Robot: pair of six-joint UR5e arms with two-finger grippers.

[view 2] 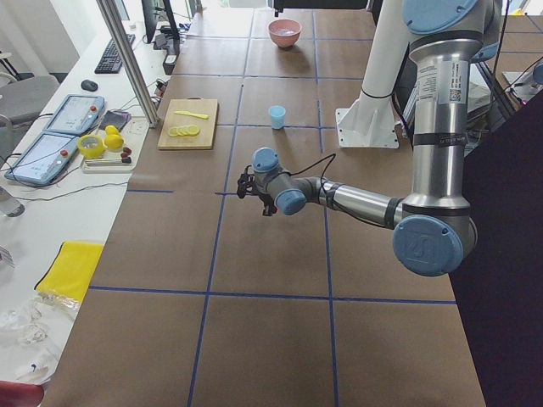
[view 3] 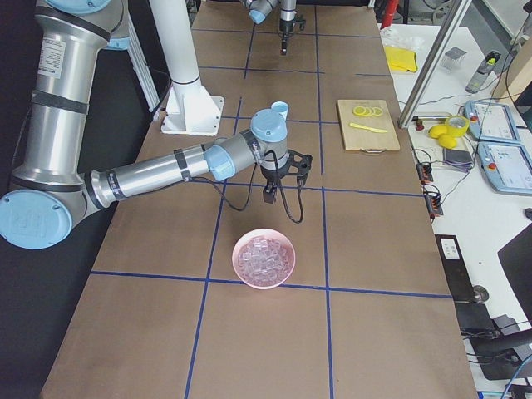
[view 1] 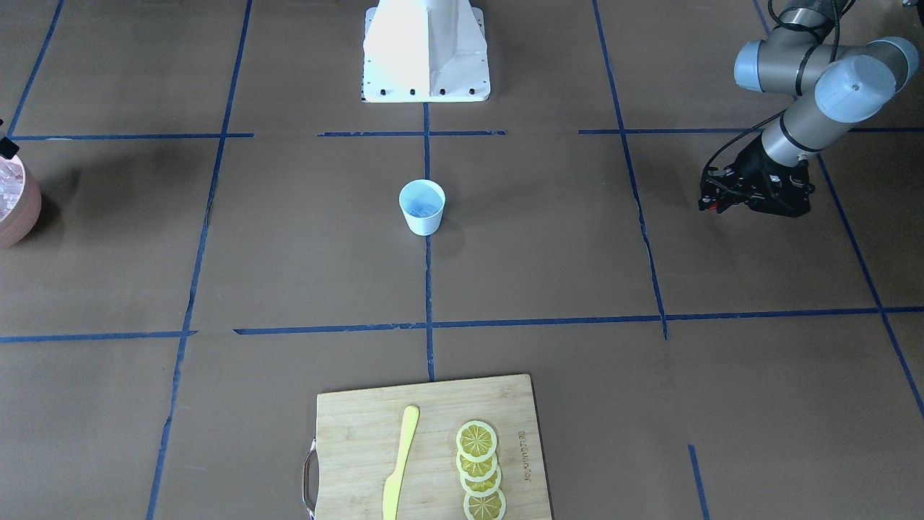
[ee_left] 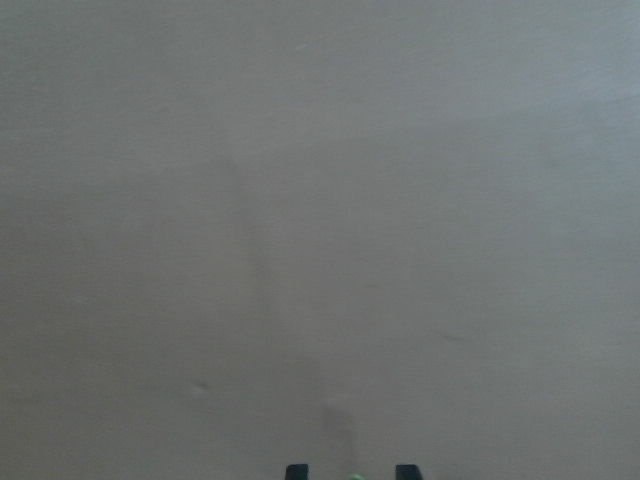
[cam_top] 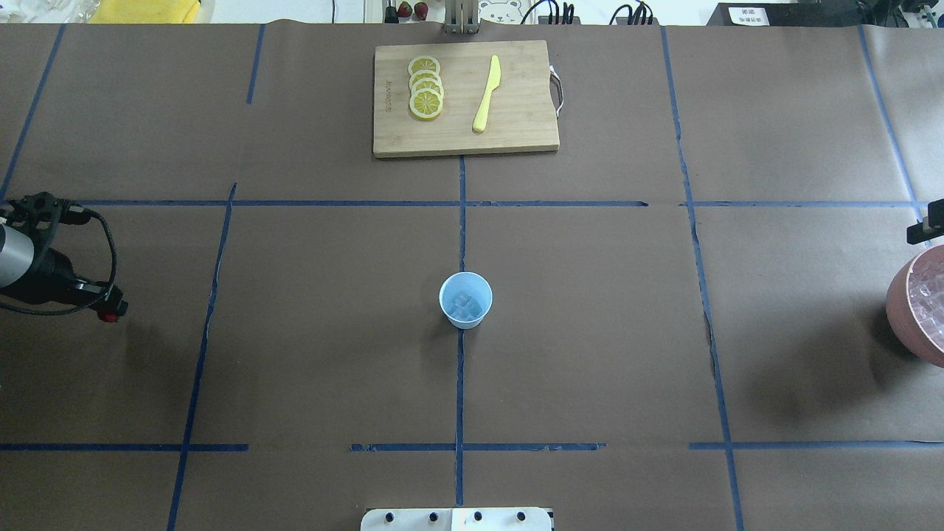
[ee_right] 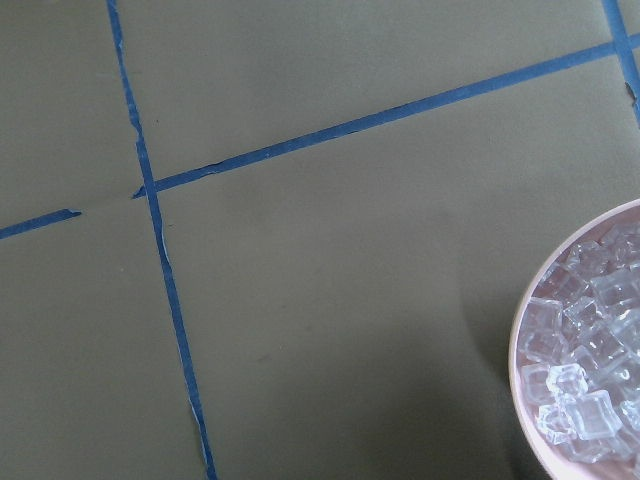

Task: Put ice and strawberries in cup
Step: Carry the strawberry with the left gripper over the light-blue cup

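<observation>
The pale blue cup point(cam_top: 465, 299) stands upright at the table's middle, also in the front view point(view 1: 422, 207), with clear ice cubes point(cam_top: 464, 302) in its bottom. My left gripper point(cam_top: 110, 315) hovers far to the cup's left, shut on a small red strawberry point(view 1: 713, 207). Its green top shows between the fingertips in the left wrist view point(ee_left: 355, 476). My right gripper point(view 3: 268, 197) hangs just beside the pink bowl point(view 3: 263, 258) of ice point(ee_right: 590, 350). Its fingers do not show clearly, so I cannot tell if it is open or shut.
A wooden cutting board point(cam_top: 516, 133) at the table's far side carries several lemon slices point(cam_top: 425, 87) and a yellow knife point(cam_top: 487, 94). The robot's white base point(view 1: 426, 50) stands in front of the cup. Blue tape lines cross the brown table.
</observation>
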